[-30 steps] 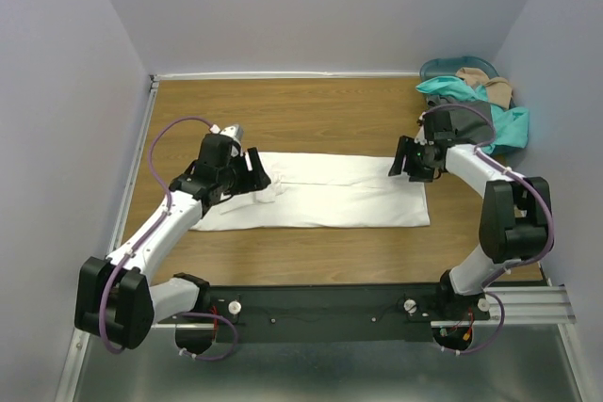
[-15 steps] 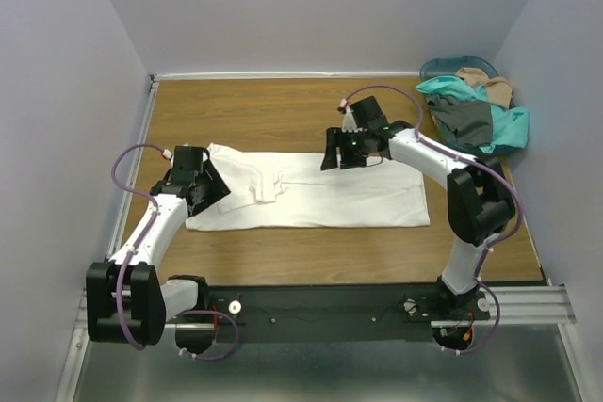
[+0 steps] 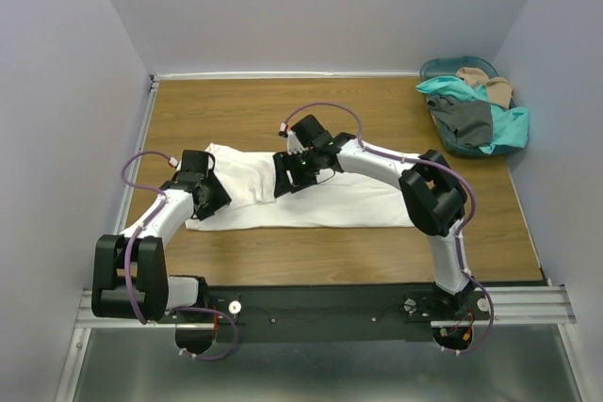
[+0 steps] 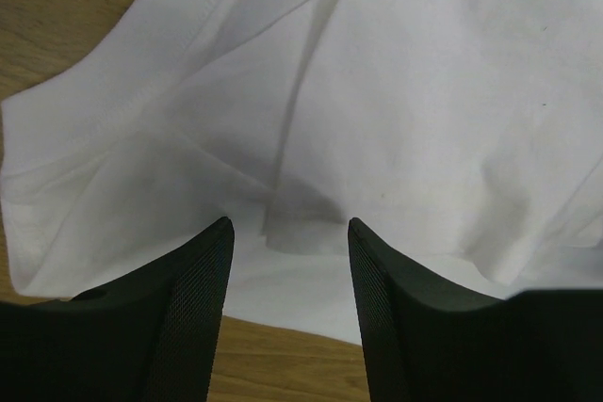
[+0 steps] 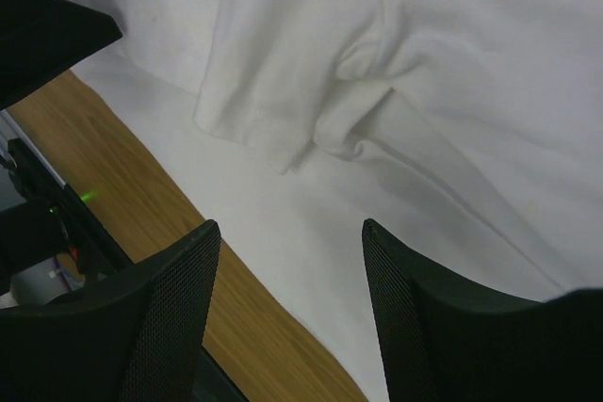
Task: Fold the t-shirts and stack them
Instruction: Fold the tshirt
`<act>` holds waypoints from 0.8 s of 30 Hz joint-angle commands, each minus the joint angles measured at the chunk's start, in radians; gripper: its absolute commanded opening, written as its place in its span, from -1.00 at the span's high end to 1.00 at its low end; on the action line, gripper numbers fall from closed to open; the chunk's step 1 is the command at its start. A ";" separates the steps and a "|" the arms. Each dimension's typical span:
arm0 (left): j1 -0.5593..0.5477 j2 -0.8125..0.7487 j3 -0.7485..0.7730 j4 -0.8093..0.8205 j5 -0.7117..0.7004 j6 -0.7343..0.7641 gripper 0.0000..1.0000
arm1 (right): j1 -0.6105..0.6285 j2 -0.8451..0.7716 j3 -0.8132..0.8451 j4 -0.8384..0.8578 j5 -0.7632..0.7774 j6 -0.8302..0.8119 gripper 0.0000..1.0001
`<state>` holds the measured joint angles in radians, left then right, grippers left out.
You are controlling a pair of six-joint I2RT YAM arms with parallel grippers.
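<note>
The large white t-shirt point(image 3: 349, 202) lies flat across the wooden table, with a bunched fold near its left part. My left gripper point(image 3: 219, 197) is open and empty over the shirt's left end; the left wrist view shows wrinkled white cloth point(image 4: 396, 110) just past my fingertips. My right gripper point(image 3: 287, 179) is open and empty, reaching far left over the bunched sleeve fold point(image 5: 353, 110). The teal point(image 3: 504, 124), dark grey point(image 3: 468, 120) and tan point(image 3: 490, 85) t-shirts lie heaped at the back right.
The round teal basket point(image 3: 443, 68) stands in the back right corner under the heaped shirts. Bare wood point(image 3: 283, 110) shows behind the white shirt and along its front edge point(image 5: 113, 167). Walls close in on the left, back and right.
My right arm has swept left from the shirt's right end to its left-centre. My left gripper has drawn back to the shirt's left edge and come down close to the cloth.
</note>
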<state>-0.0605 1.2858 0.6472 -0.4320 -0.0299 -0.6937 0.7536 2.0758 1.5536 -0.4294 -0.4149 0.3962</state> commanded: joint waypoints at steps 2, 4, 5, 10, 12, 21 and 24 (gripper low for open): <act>0.004 0.018 -0.017 0.052 -0.022 0.003 -0.17 | 0.023 0.063 0.048 0.007 -0.045 0.021 -0.33; 0.004 0.023 -0.018 0.053 -0.021 0.002 -0.15 | 0.030 0.073 0.056 0.011 -0.047 0.021 -0.31; 0.004 0.024 -0.021 0.053 -0.022 -0.001 -0.10 | 0.038 0.085 0.062 0.012 -0.048 0.021 -0.29; 0.004 0.036 -0.020 0.050 -0.028 -0.003 -0.08 | 0.047 0.125 0.091 0.017 -0.061 0.026 -0.19; 0.004 0.044 -0.018 0.044 -0.027 -0.004 -0.03 | 0.049 0.141 0.114 0.020 -0.065 0.030 -0.16; 0.004 0.061 -0.021 0.050 -0.025 -0.003 0.08 | 0.067 0.190 0.157 0.018 -0.079 0.049 -0.05; 0.004 0.066 -0.020 0.053 -0.021 0.000 0.10 | 0.069 0.202 0.163 0.018 -0.081 0.055 -0.01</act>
<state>-0.0605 1.3273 0.6373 -0.3889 -0.0330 -0.6937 0.8124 2.2375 1.6840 -0.4133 -0.4694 0.4362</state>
